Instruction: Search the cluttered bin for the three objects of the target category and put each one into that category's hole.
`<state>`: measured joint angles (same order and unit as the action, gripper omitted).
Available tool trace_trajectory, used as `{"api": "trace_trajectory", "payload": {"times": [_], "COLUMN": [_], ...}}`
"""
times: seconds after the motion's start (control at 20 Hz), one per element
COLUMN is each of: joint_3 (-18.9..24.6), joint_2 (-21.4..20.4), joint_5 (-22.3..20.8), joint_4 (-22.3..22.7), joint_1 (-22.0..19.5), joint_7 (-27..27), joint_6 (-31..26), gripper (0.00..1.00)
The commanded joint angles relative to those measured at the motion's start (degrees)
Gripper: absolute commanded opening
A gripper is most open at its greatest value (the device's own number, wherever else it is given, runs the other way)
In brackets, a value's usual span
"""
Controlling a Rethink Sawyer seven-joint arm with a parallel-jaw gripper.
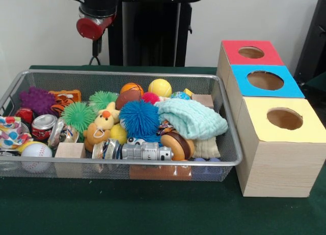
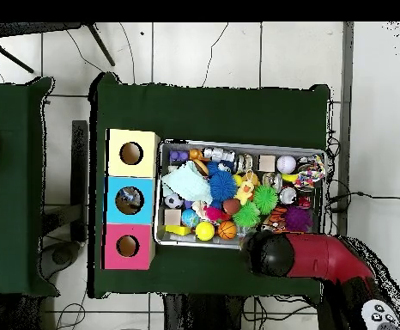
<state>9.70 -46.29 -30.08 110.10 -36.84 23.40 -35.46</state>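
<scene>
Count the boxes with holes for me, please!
3, in a row beside the bin: the red box at the back, the blue box in the middle, the yellow box in front.

I see a pale, plain wall (image 1: 41, 36) behind the worktop (image 1: 102, 209), which is covered in dark green cloth. From above, the floor (image 2: 238, 51) is light tile with dark seams, and thin cables (image 2: 358, 193) trail across it. A second green-covered table (image 2: 15, 189) stands beside the worktop, apart from it. Light is even and soft.
</scene>
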Motion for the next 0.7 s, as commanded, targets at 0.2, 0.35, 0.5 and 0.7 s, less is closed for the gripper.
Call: {"api": "trace_trajectory", "payload": {"times": [0.2, 0.35, 0.5, 0.7], "joint_3": [5.09, 6.49, 7.15, 9.48], "joint_2": [4.30, 8.15, 10.91, 12.92], "joint_5": [1.04, -0.10, -0.80, -0.64], "joint_4": [-0.42, -1.84, -2.96, -3.24], "joint_1": [-2.20, -3.36, -3.99, -6.00], "joint_7": [6.50, 5.62, 5.64, 5.23], "joint_6": [2.95, 6.56, 8.94, 11.69], "gripper": [0.00, 0.00, 0.00, 1.00]}}
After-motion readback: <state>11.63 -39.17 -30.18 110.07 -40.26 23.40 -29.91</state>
